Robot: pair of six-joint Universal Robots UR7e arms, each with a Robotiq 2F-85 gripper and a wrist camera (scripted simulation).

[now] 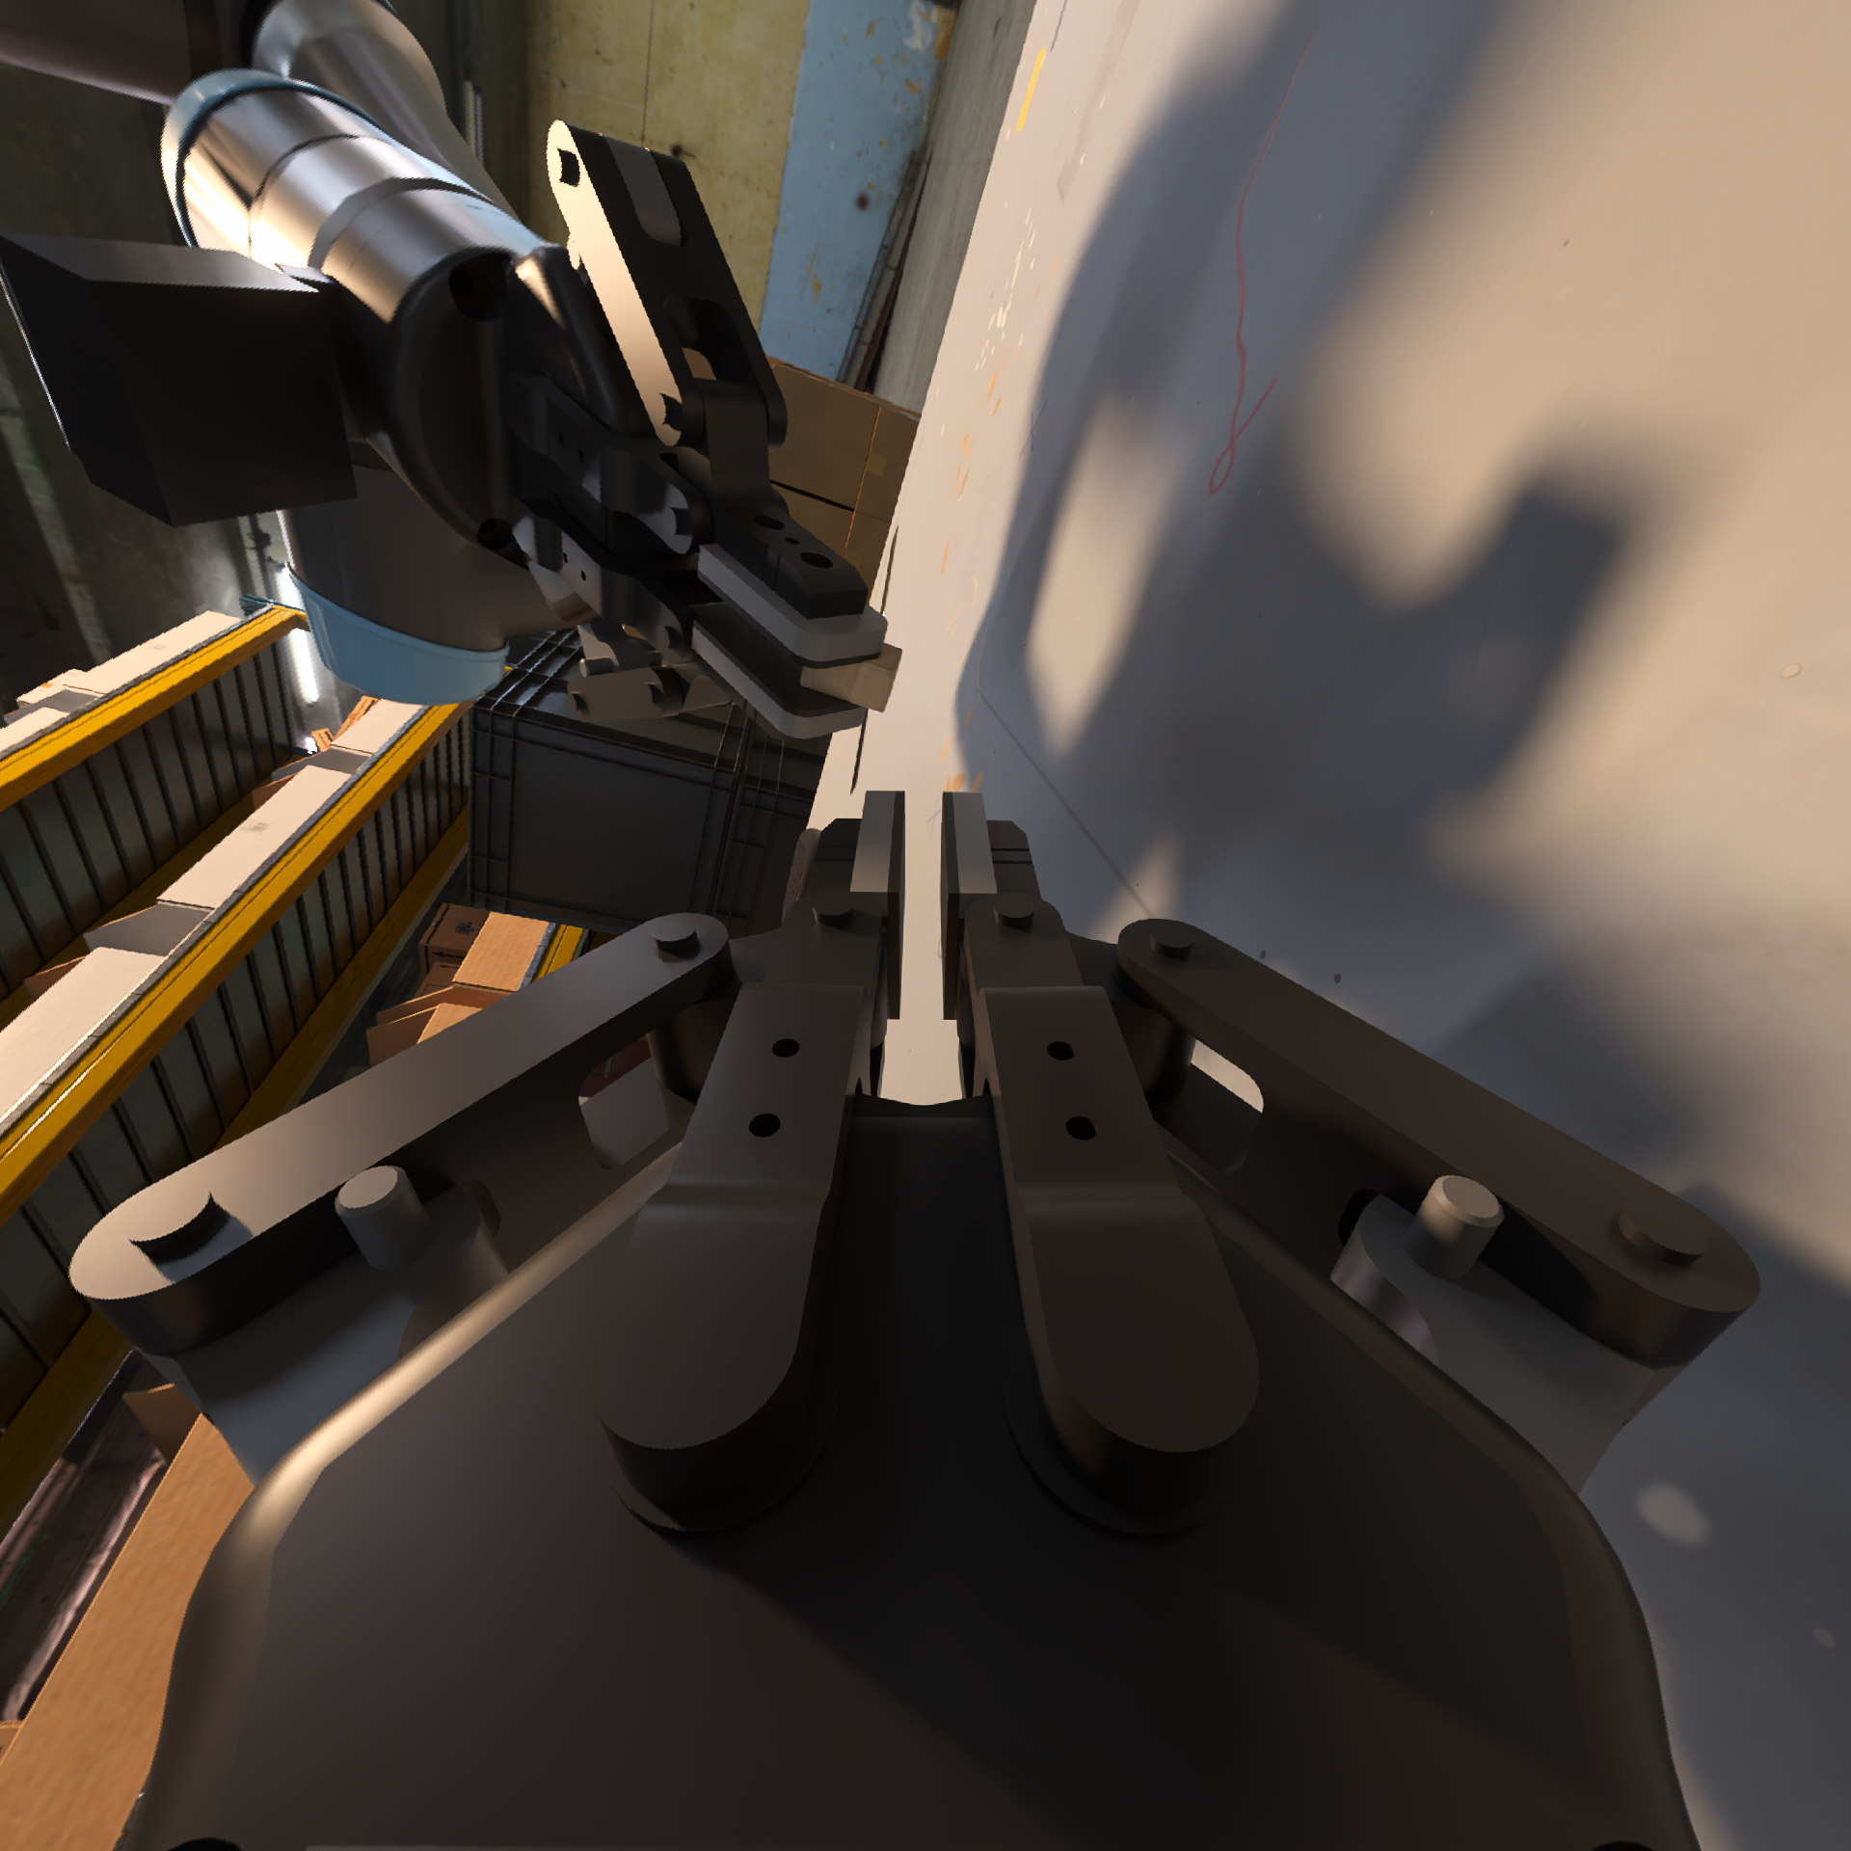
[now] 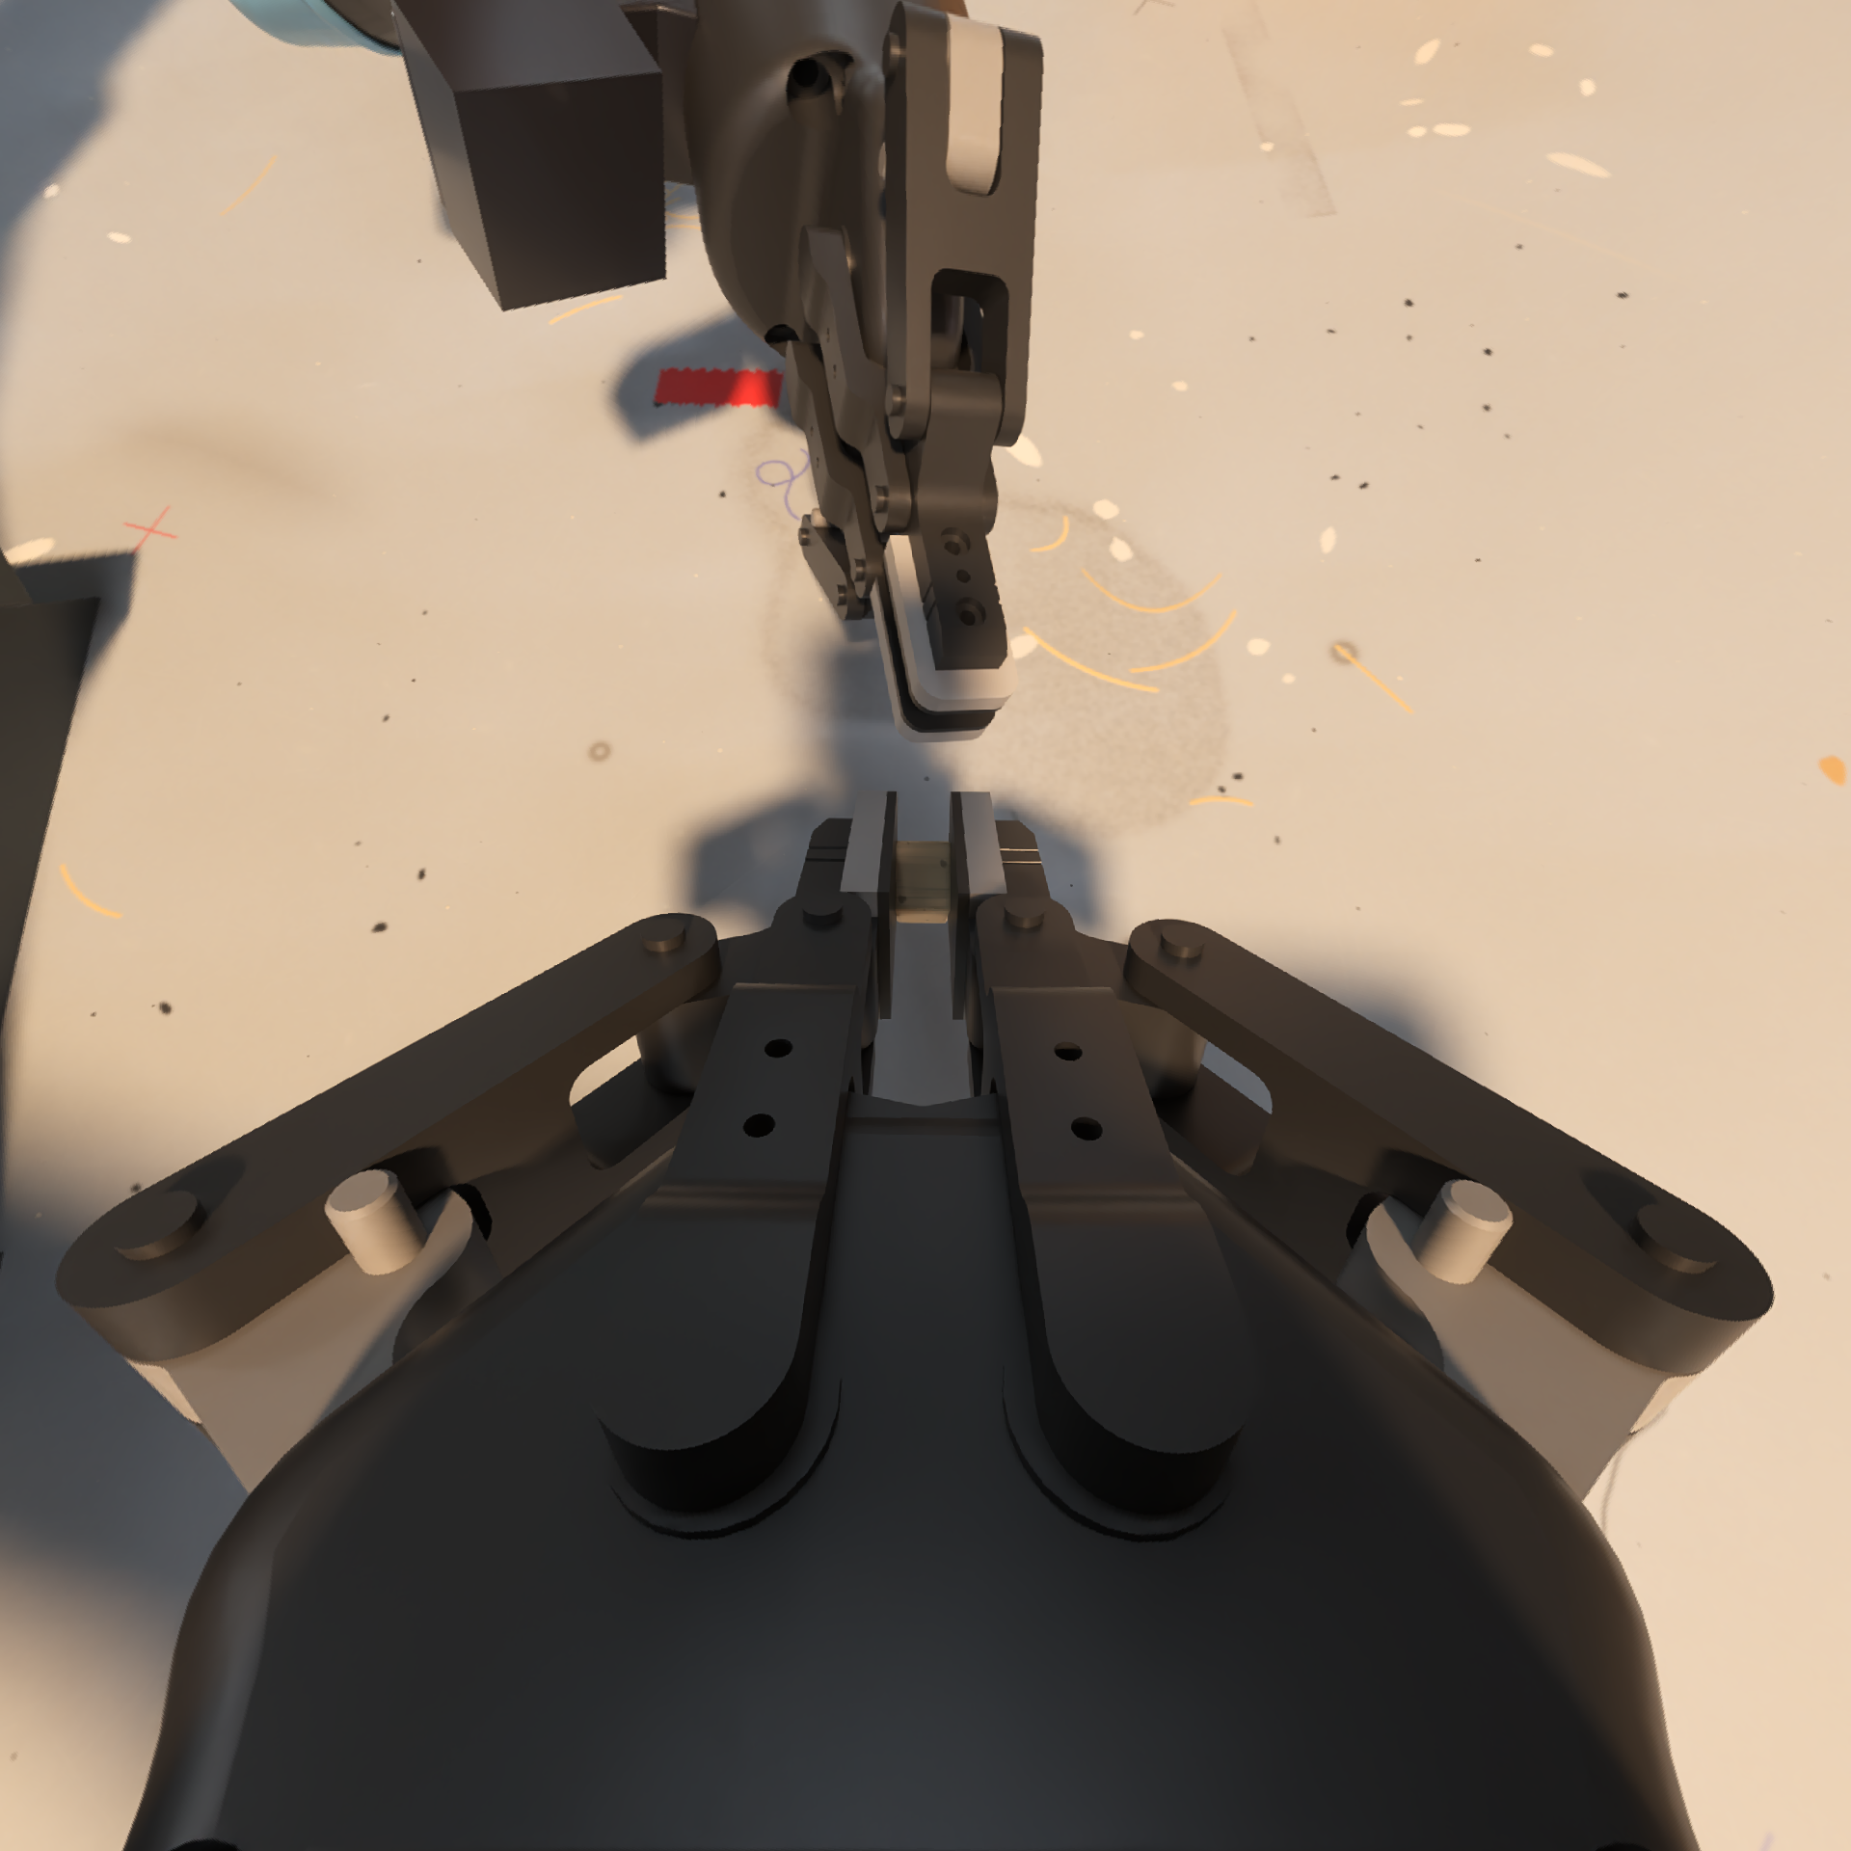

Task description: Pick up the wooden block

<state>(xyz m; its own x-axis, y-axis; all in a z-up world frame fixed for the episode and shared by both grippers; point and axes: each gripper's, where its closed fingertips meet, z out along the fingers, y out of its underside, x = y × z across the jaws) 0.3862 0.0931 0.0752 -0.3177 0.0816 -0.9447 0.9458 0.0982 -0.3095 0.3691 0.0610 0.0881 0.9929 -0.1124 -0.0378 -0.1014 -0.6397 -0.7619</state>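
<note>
The wooden block [image 2: 921, 881] is small and pale, and it is clamped between the pads of my right gripper [image 2: 921, 851]. In the left wrist view the same block [image 1: 869, 681] sticks out from the tips of the right gripper [image 1: 836, 661], above the pale table [image 1: 1402, 300]. My left gripper [image 1: 921, 841] has its fingers drawn together with nothing between them. In the right wrist view the left gripper [image 2: 952, 706] hangs just beyond the block, pads together, pointing across the table [image 2: 1502, 501].
A small red piece [image 2: 716, 389] lies on the table beyond the left gripper. A dark box edge [image 2: 40, 751] shows at the left. Off the table stand a dark crate [image 1: 621, 811], cardboard boxes [image 1: 841, 451] and yellow-railed conveyors [image 1: 200, 901].
</note>
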